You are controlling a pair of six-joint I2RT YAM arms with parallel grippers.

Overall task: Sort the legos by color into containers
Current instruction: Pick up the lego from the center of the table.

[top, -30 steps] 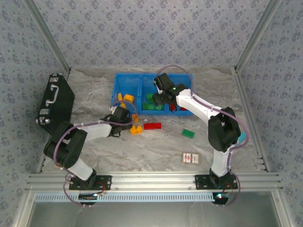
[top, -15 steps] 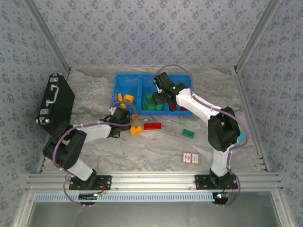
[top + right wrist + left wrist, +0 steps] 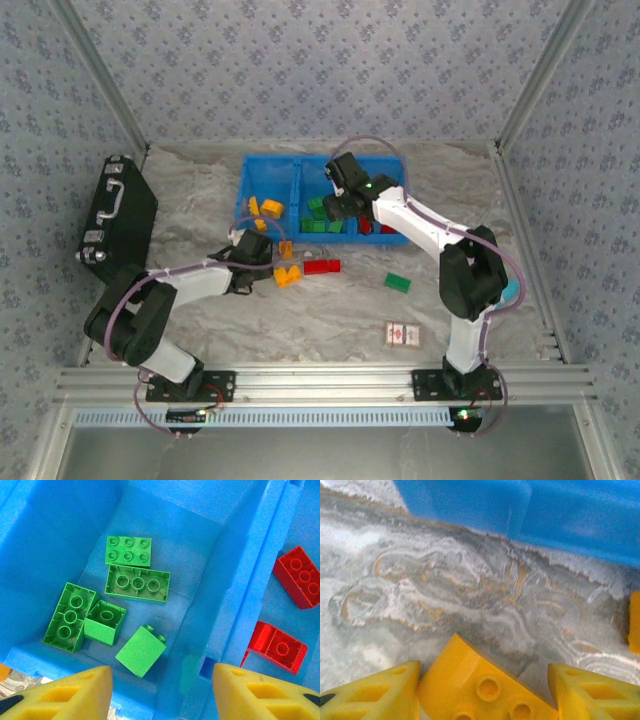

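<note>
Legos: yellow brick, cropped below, gripped by left end effector; right end effector released, empty

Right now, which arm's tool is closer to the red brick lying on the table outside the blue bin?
Left. The left tool sits low on the table, just left of the red brick. The right tool hangs over the blue bin's green compartment, farther back.
</note>
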